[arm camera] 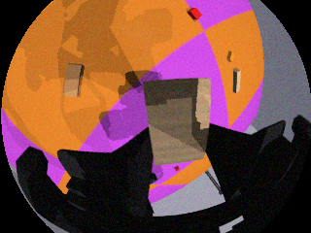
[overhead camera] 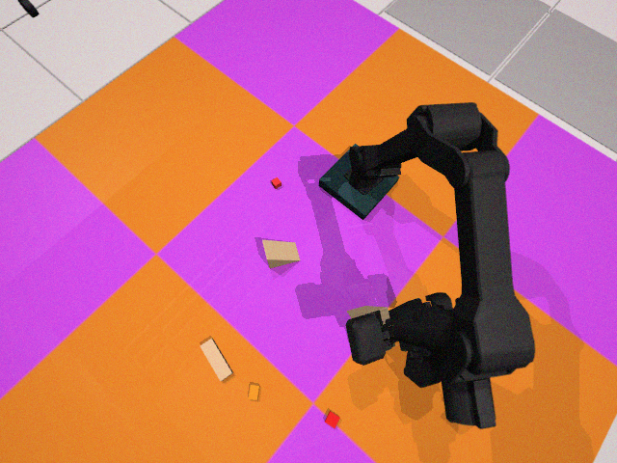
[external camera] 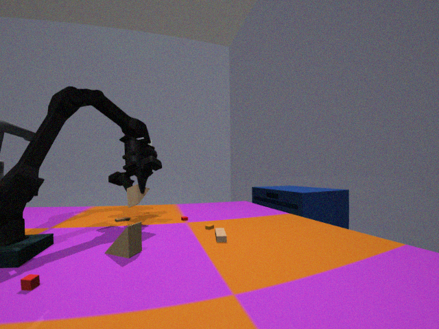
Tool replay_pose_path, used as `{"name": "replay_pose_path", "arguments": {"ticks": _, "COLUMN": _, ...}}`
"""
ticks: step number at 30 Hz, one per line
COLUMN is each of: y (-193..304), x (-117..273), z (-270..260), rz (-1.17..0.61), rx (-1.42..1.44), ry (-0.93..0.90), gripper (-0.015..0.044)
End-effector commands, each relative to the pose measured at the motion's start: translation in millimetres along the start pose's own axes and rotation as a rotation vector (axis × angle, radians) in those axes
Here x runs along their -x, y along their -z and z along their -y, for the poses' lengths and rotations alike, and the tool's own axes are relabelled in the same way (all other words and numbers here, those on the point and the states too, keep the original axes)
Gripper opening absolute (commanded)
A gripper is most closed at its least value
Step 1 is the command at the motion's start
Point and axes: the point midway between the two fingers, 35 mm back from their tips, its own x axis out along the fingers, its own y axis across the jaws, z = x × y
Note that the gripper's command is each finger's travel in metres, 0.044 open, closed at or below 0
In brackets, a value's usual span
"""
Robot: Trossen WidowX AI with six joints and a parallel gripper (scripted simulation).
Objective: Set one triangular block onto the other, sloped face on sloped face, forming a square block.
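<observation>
The lower triangular block, tan [overhead camera: 281, 250] [external camera: 134, 240], stands on the magenta square. In the exterior view its upright face is at the right and its slope runs down to the left. My gripper [overhead camera: 388, 323] [external camera: 135, 190] [arm camera: 175, 128] is shut on the other triangular block [overhead camera: 368, 312] [external camera: 133, 197] [arm camera: 170, 116]. It holds this block in the air, narrow end down in the exterior view, well apart from the lower block. The arm partly hides the held block in the top view. The lower block cannot be made out in the wrist view.
A long pale block [overhead camera: 216, 359] [external camera: 220, 234] [arm camera: 236, 81] and an orange piece [overhead camera: 254, 392] [external camera: 209, 227] lie together. Red cubes lie near the base [overhead camera: 276, 182] [external camera: 29, 282] and farther off [overhead camera: 332, 419] [arm camera: 194, 14]. A flat brownish block [external camera: 122, 219] [arm camera: 74, 80] lies beyond the gripper.
</observation>
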Motion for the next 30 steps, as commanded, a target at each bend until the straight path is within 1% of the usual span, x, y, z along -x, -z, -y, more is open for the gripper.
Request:
{"name": "replay_pose_path", "arguments": {"ticks": 1, "y": 1.8, "x": -2.2, "z": -0.2, "rz": 0.011, "rx": -0.139, "ry": -0.043, "gripper": 0.0}}
{"name": "replay_pose_path", "arguments": {"ticks": 16, "y": 3.1, "x": -1.9, "z": 2.9, "rz": 0.037, "rx": -0.634, "ry": -0.193, "gripper": 0.0}}
{"name": "replay_pose_path", "arguments": {"ticks": 30, "y": 3.3, "x": 0.9, "z": 6.7, "rz": 0.017, "rx": -1.085, "ry": -0.349, "gripper": 0.0}}
